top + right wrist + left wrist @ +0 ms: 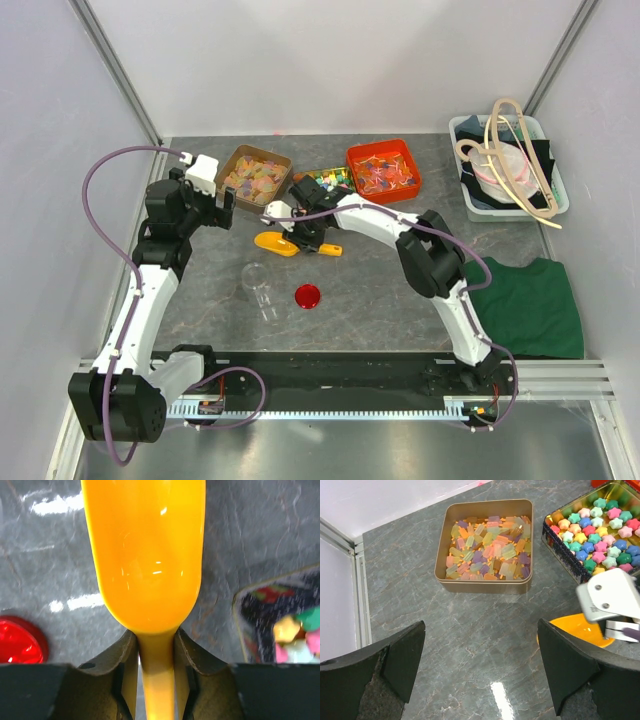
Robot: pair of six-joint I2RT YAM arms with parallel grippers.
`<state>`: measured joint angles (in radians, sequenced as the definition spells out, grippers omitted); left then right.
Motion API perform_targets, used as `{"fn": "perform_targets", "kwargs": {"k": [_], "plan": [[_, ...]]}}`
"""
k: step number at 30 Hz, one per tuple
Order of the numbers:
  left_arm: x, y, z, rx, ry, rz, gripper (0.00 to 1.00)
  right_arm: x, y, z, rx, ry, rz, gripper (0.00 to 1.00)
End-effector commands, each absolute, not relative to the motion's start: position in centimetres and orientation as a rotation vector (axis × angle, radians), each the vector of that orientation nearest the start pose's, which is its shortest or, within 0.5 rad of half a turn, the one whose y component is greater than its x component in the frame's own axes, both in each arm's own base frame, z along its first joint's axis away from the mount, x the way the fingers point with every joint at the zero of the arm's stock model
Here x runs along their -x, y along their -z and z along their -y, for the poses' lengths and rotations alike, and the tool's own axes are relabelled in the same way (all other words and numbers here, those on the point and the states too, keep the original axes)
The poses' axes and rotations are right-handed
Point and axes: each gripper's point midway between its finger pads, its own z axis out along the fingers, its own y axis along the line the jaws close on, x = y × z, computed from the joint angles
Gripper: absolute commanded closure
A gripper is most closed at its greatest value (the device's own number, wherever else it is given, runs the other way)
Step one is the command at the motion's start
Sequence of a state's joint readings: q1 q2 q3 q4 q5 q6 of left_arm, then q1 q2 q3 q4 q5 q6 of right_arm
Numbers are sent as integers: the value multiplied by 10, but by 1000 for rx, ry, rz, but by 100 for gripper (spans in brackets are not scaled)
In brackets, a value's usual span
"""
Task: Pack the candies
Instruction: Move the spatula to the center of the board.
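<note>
From the top camera, the candies (253,175) sit unpacked in their brown tin (236,160) at about eleven o'clock on the table. The yellow scoop (275,243) lies just below it, and the clear jar (257,280) stands at six o'clock from the scoop bowl with its red lid (308,295) off to the side. My right gripper (312,238) is down on the scoop handle; the left gripper (228,203) hangs beside the tin. Through the left wrist camera I see that hand's fingers spread wide and empty, the pastel pieces lying below the tin's rim at twelve o'clock and the star candies (600,530) at two o'clock. Because that second tin sits so close, I could dip the scoop into the wrong sweets. Through the right wrist camera the fingers sit against both sides of the narrow handle just behind the bowl, so I read it as gripped, though how firmly I cannot tell. The handle is smooth and glossy, so my worry is that it twists or slides once the bowl is loaded, tipping candies onto the table. The jar's mouth looks narrow and the jar light; a careless pour may scatter pieces or knock it over.
</note>
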<state>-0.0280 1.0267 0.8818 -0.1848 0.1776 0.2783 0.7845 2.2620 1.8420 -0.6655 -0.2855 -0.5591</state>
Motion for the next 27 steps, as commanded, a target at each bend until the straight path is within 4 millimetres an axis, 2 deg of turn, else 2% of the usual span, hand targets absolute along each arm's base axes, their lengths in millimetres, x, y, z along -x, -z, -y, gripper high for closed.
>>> {"fn": "perform_targets", "kwargs": {"k": [1,2,3,4,5,6,7,8,9,10,11,12,13,14,16,18,19,22,23,27], "plan": [[-358,-249,31,-385,23,-1832,1,-343,-72,-376,1704,-408,-1970,83],[-358,-251,31,-385,22,-1829,1,-342,-81,-371,1696,-391,-1960,85],[-358,-250,31,-386,24,-1830,1,-335,-72,-363,1709,-384,-1990,85],[-358,-250,32,-389,24,-1829,1,-331,-72,-357,1711,-373,-1994,86],[-358,-250,32,-388,27,-1829,1,-330,-81,-351,1701,-349,-1986,87],[-358,-250,33,-390,30,-1830,1,-322,-72,-339,1715,-333,-2016,87],[-358,-250,33,-390,30,-1829,1,-321,-72,-333,1708,-319,-2022,87],[-358,-250,33,-392,29,-1830,0,-319,-82,-326,1690,-300,-2010,87],[-358,-250,33,-392,32,-1831,1,-310,-71,-312,1702,-286,-2045,87],[-358,-249,33,-392,30,-1833,1,-314,-81,-304,1656,-265,-2036,87],[-358,-250,33,-390,33,-1832,1,-314,-80,-296,1640,-243,-2046,87],[-358,-251,32,-391,29,-1830,1,-310,-69,-279,1633,-200,-2088,87],[-358,-250,32,-393,31,-1831,0,-317,-77,-268,1580,-182,-2089,87],[-358,-250,32,-393,31,-1833,1,-313,-67,-252,1567,-156,-2128,87],[-359,-249,33,-394,33,-1834,1,-326,-72,-229,1475,-114,-2149,87],[-359,-250,33,-395,32,-1833,1,-327,-63,-206,1426,-73,-2190,87],[-359,-249,33,-397,31,-1835,1,-334,-66,-189,1371,-54,-2207,87],[-362,-252,33,-408,26,-1830,0,-336,-56,-154,1305,-14,-2260,87],[-364,-253,32,-421,17,-1829,0,-331,-48,-145,1313,-2,-2279,86],[-380,-255,31,-440,0,-1846,0,-328,-45,-121,1279,50,-2300,85]]}}
